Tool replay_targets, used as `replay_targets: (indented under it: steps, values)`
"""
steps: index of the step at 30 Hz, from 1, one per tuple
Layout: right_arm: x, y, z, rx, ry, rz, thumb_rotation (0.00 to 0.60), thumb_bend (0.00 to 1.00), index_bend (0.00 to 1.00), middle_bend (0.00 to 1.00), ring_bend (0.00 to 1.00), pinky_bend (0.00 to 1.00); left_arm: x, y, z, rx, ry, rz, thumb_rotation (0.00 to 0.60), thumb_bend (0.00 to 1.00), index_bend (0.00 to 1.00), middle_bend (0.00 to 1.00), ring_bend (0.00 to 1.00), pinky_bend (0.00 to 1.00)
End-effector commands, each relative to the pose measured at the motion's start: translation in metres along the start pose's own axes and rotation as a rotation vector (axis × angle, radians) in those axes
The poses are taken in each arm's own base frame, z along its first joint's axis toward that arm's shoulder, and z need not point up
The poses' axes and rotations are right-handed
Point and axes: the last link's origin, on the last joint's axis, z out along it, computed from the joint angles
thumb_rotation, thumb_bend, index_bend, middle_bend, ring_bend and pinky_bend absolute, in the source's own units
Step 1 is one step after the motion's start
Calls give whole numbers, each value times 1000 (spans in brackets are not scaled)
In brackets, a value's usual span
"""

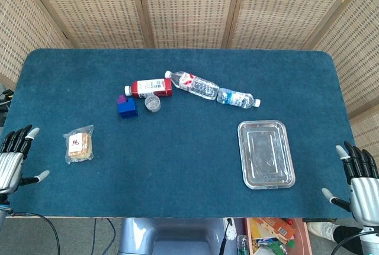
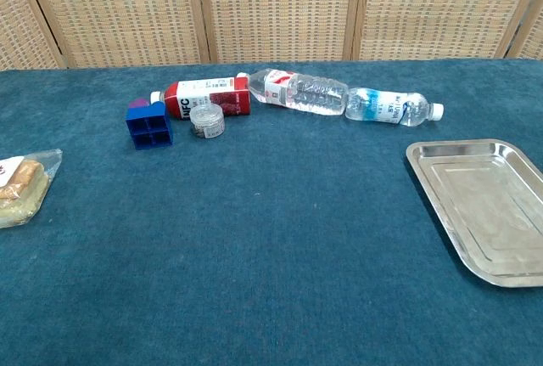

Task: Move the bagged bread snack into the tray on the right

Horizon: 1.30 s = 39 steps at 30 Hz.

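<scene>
A: Head view first. Where's the bagged bread snack (image 1: 79, 146)?

B: Flat on the blue table (image 1: 177, 178), far left side, near the left hand (image 1: 13, 159). Not touching it.

A: And that hand?

B: Fingers spread apart, holding nothing, raised above the table's left edge. Same for the right hand (image 1: 358, 178) at the right edge: fingers apart, nothing held.

A: The tray (image 1: 266, 153)?

B: Metal, right of centre, well apart from the snack. Nothing lying in it.

A: Further back?

B: A red juice carton (image 1: 151, 87) on its side, then two clear bottles, the larger bottle (image 1: 194, 84) and the smaller bottle (image 1: 237, 98), lying end to end. A small clear jar (image 1: 153, 103) just in front of the carton, a blue block (image 1: 127, 107) beside it.

A: Chest view?

B: Snack (image 2: 21, 188) at the left edge, partly cut off. Tray (image 2: 441, 192) at the right, bare inside. Carton (image 2: 204, 99), jar (image 2: 206, 120), block (image 2: 148, 124) and both bottles (image 2: 297, 92) (image 2: 390, 107) along the back. No hands visible here.
</scene>
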Motion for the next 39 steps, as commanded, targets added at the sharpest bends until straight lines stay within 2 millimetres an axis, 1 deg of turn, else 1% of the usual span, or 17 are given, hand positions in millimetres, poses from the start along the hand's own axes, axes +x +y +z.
replay_targets:
  steps: [1,6,8,12,13,16,17,21,23,24,25,27,29,31,35,37,39]
  values:
    - [0,0,0,0,-1,-1,600,0,0,0,0,0,0,0,-1,-1,1,1,600,0,0,0,0,0]
    - [-1,1,0,1,-10,-1,600,0,0,0,0,0,-2,1,-1,1,-9,10,600,0,0,0,0,0]
    - [-1,1,0,1,-15,2,600,0,0,0,0,0,-8,1,7,3,-43,24,600,0,0,0,0,0]
    - [-2,2,2,-7,-27,3,600,0,0,0,0,0,-31,4,39,-18,-136,49,600,0,0,0,0,4]
    - [-2,2,2,-8,-29,3,600,0,0,0,0,0,-35,4,44,-23,-153,50,600,0,0,0,0,23]
    - [-3,6,5,-26,-36,6,600,0,0,0,0,0,-61,5,77,-36,-252,75,600,0,0,0,0,86]
    - [-3,6,6,-29,-36,6,600,0,0,0,0,0,-66,6,84,-39,-267,75,600,0,0,0,0,100]
    - [-2,9,8,-43,-34,4,600,0,0,0,0,0,-82,9,105,-60,-292,88,600,0,12,2,0,155]
    - [-3,11,8,-48,-37,6,600,0,0,0,0,0,-87,8,111,-56,-304,106,600,0,54,21,0,164]
    - [-3,11,9,-50,-39,7,600,0,0,0,0,0,-90,8,114,-51,-312,117,600,0,76,38,3,171]
    - [-3,12,9,-52,-41,8,600,0,0,0,0,0,-91,9,117,-46,-315,118,600,0,115,82,23,194]
    - [-3,13,9,-54,-42,10,600,0,0,0,0,0,-93,10,120,-37,-305,112,600,1,202,212,107,271]
    - [-3,13,9,-55,-42,15,600,0,0,0,0,0,-95,11,124,-32,-292,125,600,33,344,385,246,387]
    - [-2,14,9,-56,-40,18,600,0,0,0,0,0,-96,12,125,-32,-293,125,600,68,421,452,306,430]
    - [-2,14,8,-57,-38,22,600,0,0,0,0,0,-93,20,127,-48,-274,98,600,137,462,498,345,437]
    - [-1,14,8,-58,-39,24,600,0,0,0,0,0,-84,32,126,-85,-232,42,600,142,463,499,345,437]
    - [-1,15,9,-61,-40,25,600,0,0,0,0,0,-73,50,125,-155,-183,-13,600,143,463,499,345,437]
